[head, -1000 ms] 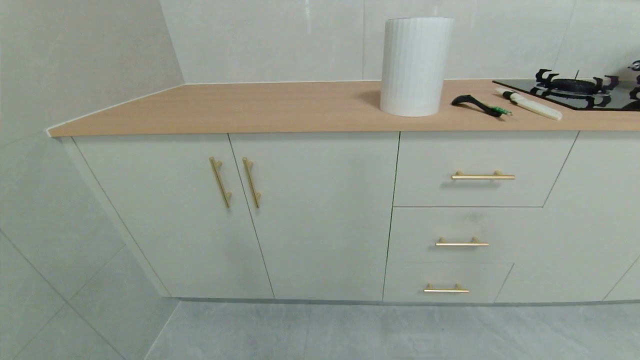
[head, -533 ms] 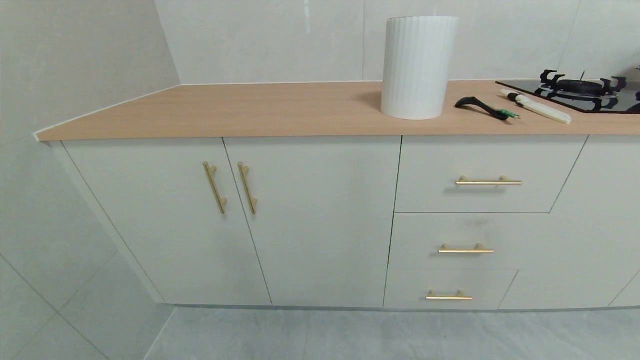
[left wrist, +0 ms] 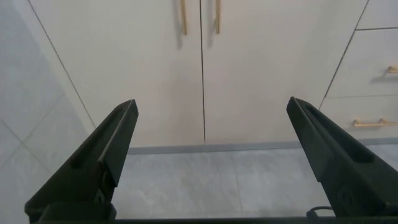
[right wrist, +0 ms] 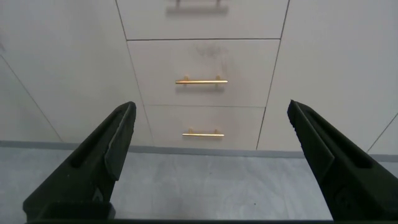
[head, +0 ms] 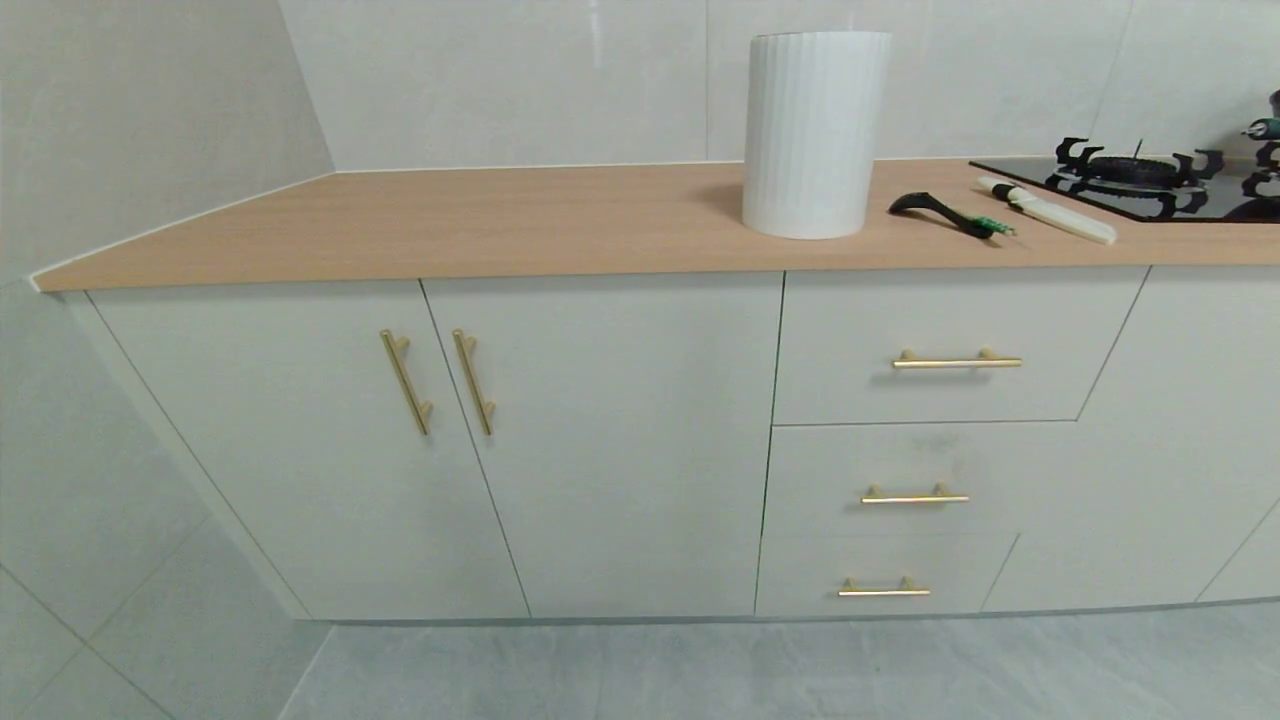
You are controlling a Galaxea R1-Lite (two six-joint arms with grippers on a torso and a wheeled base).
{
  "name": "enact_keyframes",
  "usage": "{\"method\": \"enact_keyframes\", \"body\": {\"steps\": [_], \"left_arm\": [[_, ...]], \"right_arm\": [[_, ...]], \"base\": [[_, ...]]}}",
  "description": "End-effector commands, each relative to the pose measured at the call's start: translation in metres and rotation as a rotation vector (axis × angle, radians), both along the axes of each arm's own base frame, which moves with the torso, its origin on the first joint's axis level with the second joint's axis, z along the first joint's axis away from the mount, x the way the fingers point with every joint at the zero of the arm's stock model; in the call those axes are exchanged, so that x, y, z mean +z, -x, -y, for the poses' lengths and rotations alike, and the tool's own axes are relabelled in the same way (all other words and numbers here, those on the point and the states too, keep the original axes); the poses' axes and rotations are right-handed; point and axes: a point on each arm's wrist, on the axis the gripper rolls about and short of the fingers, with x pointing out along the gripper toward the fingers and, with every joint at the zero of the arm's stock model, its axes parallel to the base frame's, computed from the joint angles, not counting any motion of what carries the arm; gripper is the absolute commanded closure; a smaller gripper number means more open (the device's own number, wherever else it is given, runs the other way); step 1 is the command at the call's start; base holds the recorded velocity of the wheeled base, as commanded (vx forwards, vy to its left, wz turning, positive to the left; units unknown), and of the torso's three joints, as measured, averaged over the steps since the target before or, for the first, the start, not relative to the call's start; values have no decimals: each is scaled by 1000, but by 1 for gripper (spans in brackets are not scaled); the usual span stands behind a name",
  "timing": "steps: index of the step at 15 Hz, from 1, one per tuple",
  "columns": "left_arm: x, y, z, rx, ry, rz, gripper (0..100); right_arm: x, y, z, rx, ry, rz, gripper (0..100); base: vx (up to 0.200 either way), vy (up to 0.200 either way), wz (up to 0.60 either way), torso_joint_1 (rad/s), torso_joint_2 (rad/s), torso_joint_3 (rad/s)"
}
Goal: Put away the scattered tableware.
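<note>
In the head view, a wooden countertop (head: 450, 215) crosses the upper half of the frame. Right of centre on it stands a tall white ribbed holder (head: 815, 135), upright. To its right lie a black utensil (head: 945, 213) with a green end and a cream utensil (head: 1045, 208) (both flat on the wood, near each other), beside the stove (head: 1140, 180) at the upper right edge.

In the left wrist view, the left gripper (left wrist: 211, 107) has its fingers spread wide and holds nothing. It faces the cabinet doors (left wrist: 249, 68).

In the right wrist view, the right gripper (right wrist: 211, 108) is likewise spread wide and empty, and it faces the drawers (right wrist: 202, 65).
</note>
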Motion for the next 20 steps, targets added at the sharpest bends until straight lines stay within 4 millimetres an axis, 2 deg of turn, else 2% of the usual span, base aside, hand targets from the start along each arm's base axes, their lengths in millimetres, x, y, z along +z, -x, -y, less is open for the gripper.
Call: {"method": "enact_keyframes", "body": {"steps": [1,6,12,14,15,16,17,18,20], "left_arm": [[0,0,0,0,0,-1,0],[0,0,0,0,0,-1,0],[0,0,0,2,6,-1,0],[0,0,0,2,6,-1,0],[0,0,0,2,6,-1,0],[0,0,0,2,6,-1,0],[0,0,0,2,6,-1,0],[0,0,0,2,6,-1,0],[0,0,0,2,6,-1,0]], "right_arm": [[0,0,0,1,0,1,0],[0,0,0,3,0,1,0],[2,1,0,2,2,9,0],[34,7,0,19,-35,78,0],[37,6,0,26,-33,60,0],[61,-18,0,65,-12,-103,0],[73,-40,-1,67,-9,-215,0],[87,-71,-3,68,-6,-337,0],[96,-136,-6,69,17,-528,0]], "base": [[0,0,0,0,0,0],[200,0,0,-1,0,2],[0,0,0,0,0,0],[0,0,0,0,0,0],[0,0,0,0,0,0],[0,0,0,0,0,0],[0,0,0,0,0,0],[0,0,0,0,0,0],[0,0,0,0,0,0]]}}
